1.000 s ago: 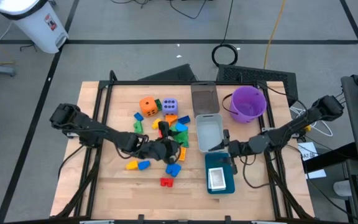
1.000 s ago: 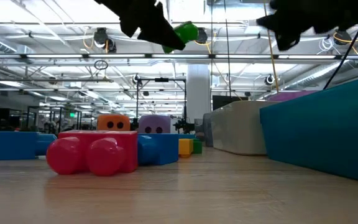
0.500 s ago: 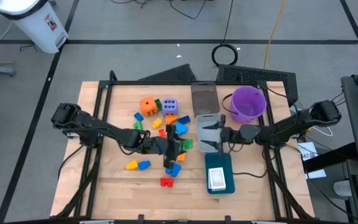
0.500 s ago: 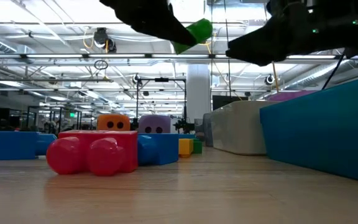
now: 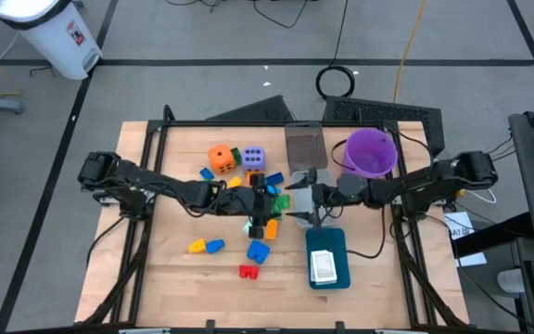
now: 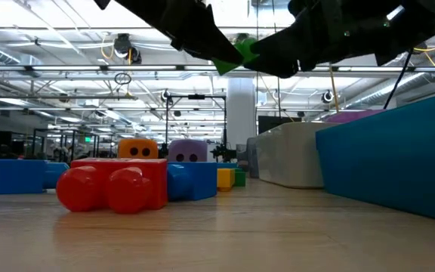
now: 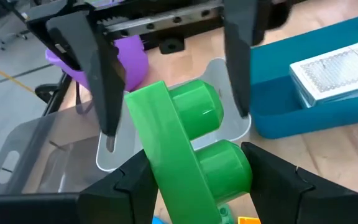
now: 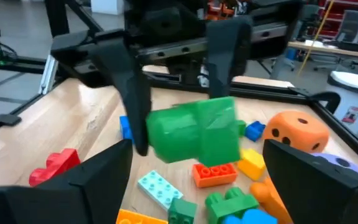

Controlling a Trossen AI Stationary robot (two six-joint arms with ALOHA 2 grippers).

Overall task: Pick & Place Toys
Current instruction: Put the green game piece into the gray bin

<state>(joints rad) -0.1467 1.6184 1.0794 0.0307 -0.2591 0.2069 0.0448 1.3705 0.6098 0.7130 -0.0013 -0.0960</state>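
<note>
green block [image 7: 188, 146] sitting pinched between the fingers of the left gripper [image 5: 269, 202], raised above the toys [image 5: 239, 186] on the table [image 5: 174, 269]. lying also between the wide-spread fingers of the right gripper [image 5: 297, 199], facing it, not touching.

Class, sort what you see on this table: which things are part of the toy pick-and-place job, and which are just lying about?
Job: green block held by left gripper; right gripper, open; orange die; lavender die; red block.
Lying about: purple bucket; teal tray.
</note>
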